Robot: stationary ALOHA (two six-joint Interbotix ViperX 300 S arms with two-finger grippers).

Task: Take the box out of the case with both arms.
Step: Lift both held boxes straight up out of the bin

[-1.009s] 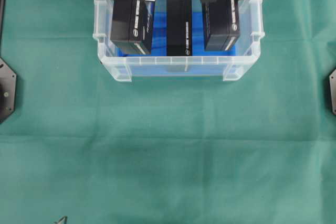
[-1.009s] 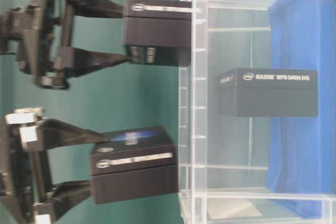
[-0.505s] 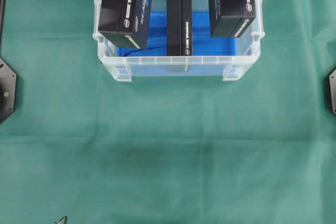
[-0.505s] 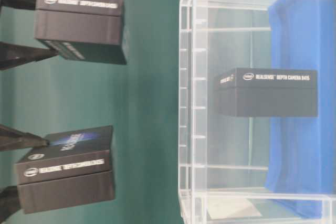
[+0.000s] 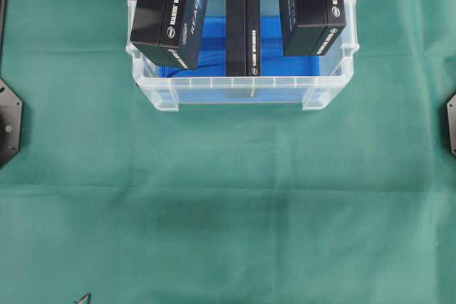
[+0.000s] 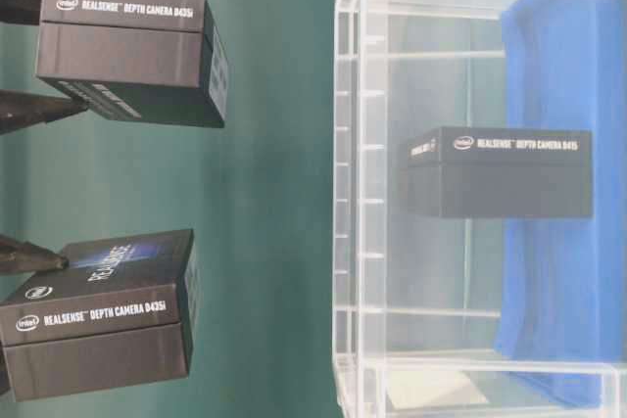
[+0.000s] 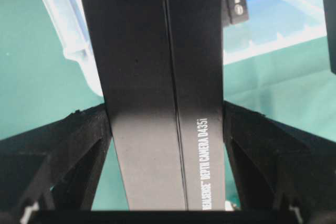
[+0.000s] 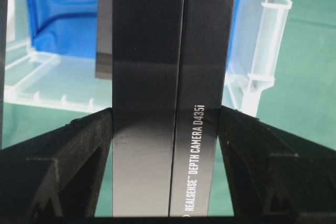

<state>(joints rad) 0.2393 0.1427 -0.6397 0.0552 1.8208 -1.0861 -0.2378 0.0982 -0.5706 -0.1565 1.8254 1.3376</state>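
- My left gripper point(image 7: 165, 124) is closed tight on a black cardboard box with white letters point(image 5: 165, 16), one finger pressing each long side
- My right gripper point(image 8: 165, 124) is closed the same way on a second black cardboard box point(image 5: 311, 11)
- Both boxes hang high in the air, well above the clear plastic tub with the blue cloth inside point(image 5: 242, 94)
- A third black box point(image 5: 243, 35) stands in the middle of the tub on the blue cloth; I leave it alone
- My left box is tipped a little, so I think I must squeeze firmly and move slowly
- I have lifted each box nearly straight up over the tub, and now hold them almost still
- I think a good spot is the bare green cloth table point(image 5: 228, 211), and I let go only when a box sits flat
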